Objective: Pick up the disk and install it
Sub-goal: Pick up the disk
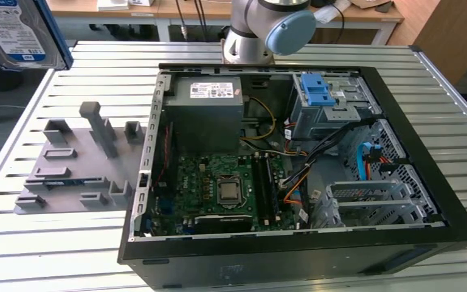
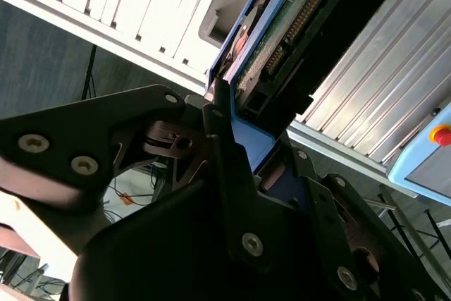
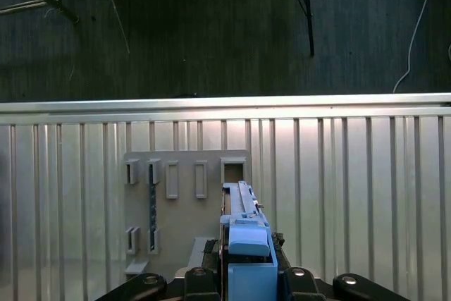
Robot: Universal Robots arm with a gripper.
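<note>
Disk (image 1: 19,30) is hanging clamped by its blue bracket in gripper (image 2: 255,147), well apart from PC case (image 1: 298,261); you're best carrying it level & clear of cables (image 1: 331,137).

Rack (image 1: 75,164) on table (image 1: 55,255), exterior view's left of case (image 1: 298,255); disk (image 1: 14,30) above rack

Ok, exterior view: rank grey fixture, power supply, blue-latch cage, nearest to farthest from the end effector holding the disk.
1. Fixture, on the exterior view's left, outside the case.
2. Power supply, inside the case, left part.
3. Cage, farther toward the exterior view's right.
</note>
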